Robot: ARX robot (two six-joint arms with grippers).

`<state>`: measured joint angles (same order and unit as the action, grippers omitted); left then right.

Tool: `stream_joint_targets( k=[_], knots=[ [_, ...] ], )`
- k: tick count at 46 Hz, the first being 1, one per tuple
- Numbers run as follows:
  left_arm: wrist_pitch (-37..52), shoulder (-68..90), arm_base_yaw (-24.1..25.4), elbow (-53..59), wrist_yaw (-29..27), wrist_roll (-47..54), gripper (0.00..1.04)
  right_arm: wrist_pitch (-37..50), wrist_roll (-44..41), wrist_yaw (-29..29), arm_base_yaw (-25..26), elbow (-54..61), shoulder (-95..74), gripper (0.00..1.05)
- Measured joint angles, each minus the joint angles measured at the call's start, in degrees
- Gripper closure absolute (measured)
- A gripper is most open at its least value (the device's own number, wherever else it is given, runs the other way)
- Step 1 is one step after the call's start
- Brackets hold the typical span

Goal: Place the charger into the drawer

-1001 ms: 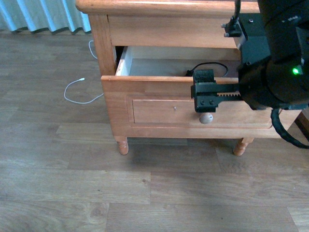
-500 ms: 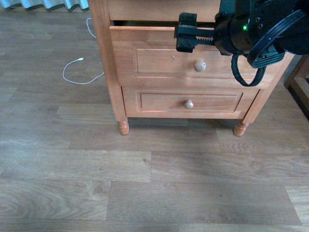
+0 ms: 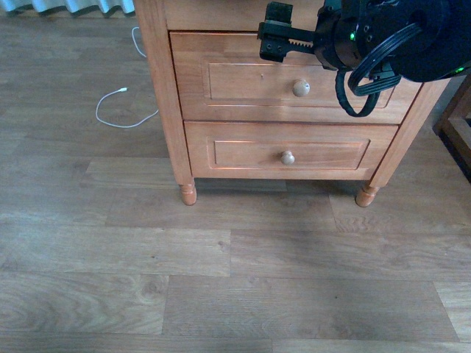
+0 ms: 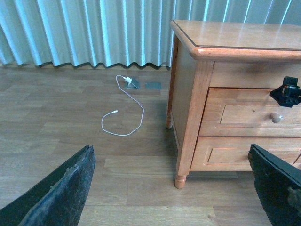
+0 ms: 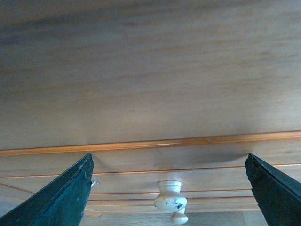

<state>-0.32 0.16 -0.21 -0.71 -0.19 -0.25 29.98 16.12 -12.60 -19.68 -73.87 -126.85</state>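
The drawer (image 3: 243, 81), the taller upper one of the light-wood nightstand, sits pushed in with its round pale knob (image 3: 301, 88) facing out. The charger is hidden from every view. My right gripper (image 3: 294, 43) is open against the upper edge of the drawer front, just above the knob. In the right wrist view its fingers (image 5: 61, 200) stand wide apart, with the drawer front (image 5: 150, 94) close ahead and the knob (image 5: 168, 197) between them, untouched. My left gripper (image 4: 171, 197) is open over the floor, away from the nightstand, holding nothing.
A shorter drawer (image 3: 243, 154) with a small knob (image 3: 288, 157) sits below. A thin white cable (image 3: 118, 110) lies looped on the wood floor left of the nightstand, near the curtain (image 4: 84, 33). The nightstand leg (image 3: 188, 193) stands at the front left.
The drawer was pulled out with a black cable showing inside; now it is pushed in. My right gripper moved in with the drawer front.
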Motion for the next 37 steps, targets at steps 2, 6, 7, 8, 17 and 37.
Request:
stream_joint_targets(
  k=[2,6,7,8,17,37],
  knots=[
    [0.0,0.0,0.0,0.0,0.0,0.0,0.06,0.31,0.0,-0.02,0.0,-0.26,-0.48,0.08],
    [0.0,-0.02,0.0,0.0,0.0,0.0,0.06,0.7,-0.09,-0.13,0.02,-0.57,-1.22,0.08],
    [0.0,-0.02,0.0,0.0,0.0,0.02,0.06,0.74,-0.11,-0.15,0.02,-0.61,-1.36,0.08],
    [0.0,-0.02,0.0,0.0,0.0,0.0,0.06,0.74,-0.11,-0.17,0.02,-0.63,-1.42,0.08],
    [0.0,-0.02,0.0,0.0,0.0,0.0,0.06,1.05,-0.24,-0.07,0.2,-1.03,-1.9,0.08],
    [0.0,-0.02,0.0,0.0,0.0,0.0,0.06,3.63,-2.73,4.15,1.14,6.95,8.2,0.08]
  ],
)
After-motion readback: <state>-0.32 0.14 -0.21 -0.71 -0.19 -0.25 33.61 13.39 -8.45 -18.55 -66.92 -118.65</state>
